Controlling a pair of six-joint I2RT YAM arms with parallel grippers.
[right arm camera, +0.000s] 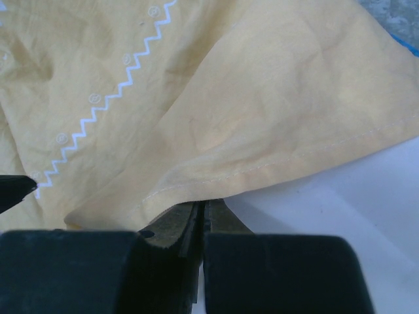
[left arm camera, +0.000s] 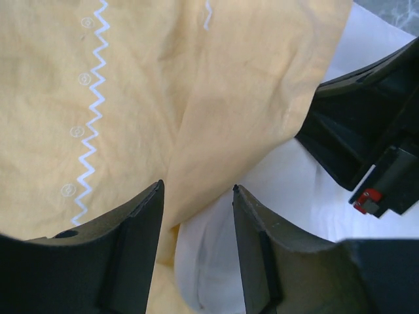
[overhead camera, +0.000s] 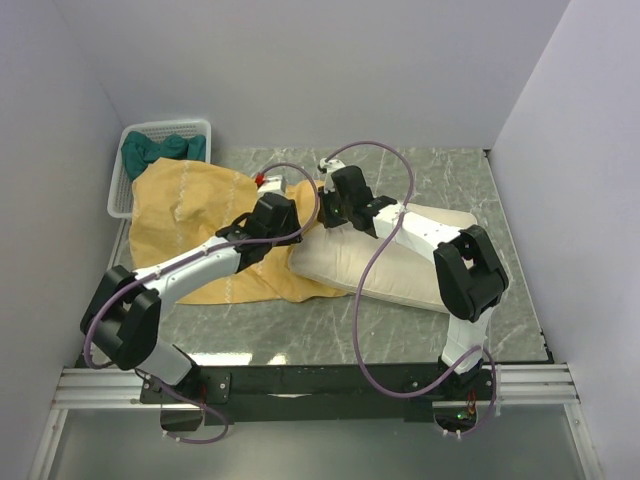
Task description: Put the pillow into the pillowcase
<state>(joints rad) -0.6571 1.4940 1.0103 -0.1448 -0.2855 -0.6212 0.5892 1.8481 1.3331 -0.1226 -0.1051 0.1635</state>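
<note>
The pillowcase [overhead camera: 190, 215] lies mustard-yellow side out at the left, with white zigzag stitching showing. The cream-white pillow [overhead camera: 400, 262] lies to its right, its left end at the case's opening. My left gripper [overhead camera: 278, 218] is open at that opening. In the left wrist view [left arm camera: 196, 196] the case's edge [left arm camera: 196, 118] and a white pillow corner [left arm camera: 216, 261] sit between its fingers. My right gripper [overhead camera: 330, 205] is shut on the case's hem. In the right wrist view [right arm camera: 206, 204] the yellow hem [right arm camera: 262, 163] drapes over its tips, with the pillow [right arm camera: 347, 222] below.
A white basket [overhead camera: 196, 127] holding green cloth [overhead camera: 155, 150] stands at the back left, touching the pillowcase. A small red cable plug sits on the left gripper's camera. Purple cables loop over both arms. Grey walls close in on three sides.
</note>
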